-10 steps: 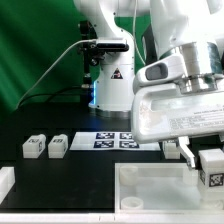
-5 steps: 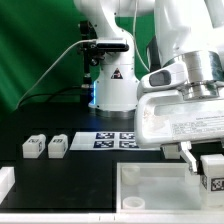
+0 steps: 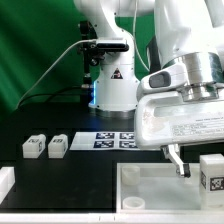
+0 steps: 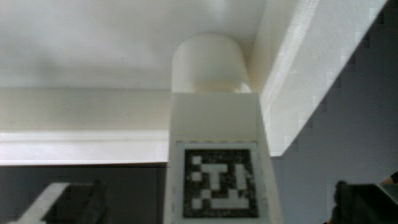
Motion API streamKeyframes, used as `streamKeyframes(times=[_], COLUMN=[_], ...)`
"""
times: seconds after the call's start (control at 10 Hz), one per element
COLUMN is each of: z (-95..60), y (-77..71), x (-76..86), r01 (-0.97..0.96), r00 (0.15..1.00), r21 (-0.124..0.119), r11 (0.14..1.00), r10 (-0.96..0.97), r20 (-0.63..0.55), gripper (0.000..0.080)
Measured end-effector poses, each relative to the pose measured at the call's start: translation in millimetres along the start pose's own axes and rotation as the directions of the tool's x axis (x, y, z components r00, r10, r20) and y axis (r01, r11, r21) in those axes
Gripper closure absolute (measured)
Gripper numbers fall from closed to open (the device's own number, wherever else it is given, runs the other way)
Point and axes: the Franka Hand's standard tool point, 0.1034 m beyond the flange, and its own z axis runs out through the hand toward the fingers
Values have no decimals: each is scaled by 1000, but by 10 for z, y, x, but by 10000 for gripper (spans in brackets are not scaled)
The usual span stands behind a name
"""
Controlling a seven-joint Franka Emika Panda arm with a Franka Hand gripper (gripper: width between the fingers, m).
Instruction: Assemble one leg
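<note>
Hand (image 4: 212,207) hangs low over the white panel (image 3: 150,190), fingers (image 3: 178,160) spread clear of the leg (image 3: 211,172) between them. The exterior view shows only one finger.

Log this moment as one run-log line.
step: leg upright at white panel | claw: open, straddling leg | spare legs: two, exterior view's left

leg (image 4: 217,120): one end cropped by frame edge (wrist view), blurred
panel (image 3: 150,195): right side cropped in exterior view
</note>
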Motion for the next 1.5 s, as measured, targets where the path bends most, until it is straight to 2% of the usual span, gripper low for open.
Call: streamKeyframes(times=[0.8,1.0,1.1,1.2,1.3,1.4,1.5], z=[2,-224,-261,-217,-194,-179,-137], y=[13,14,24,27,-19,-53,-73], x=[-1,161,241,194,126,163,126], r01=[-6,-18,-18,-23,-37,-52,-61], r00=[1000,990,991,985,950,920,885], r21=[2,20,20,25,47,59,68], r11=[1000,1000,1000,999,998,997,996], r10=[6,15,15,18,21,25,22], r20=[24,138,131,173,311,390,465], gripper=[150,150,150,150,150,150,150])
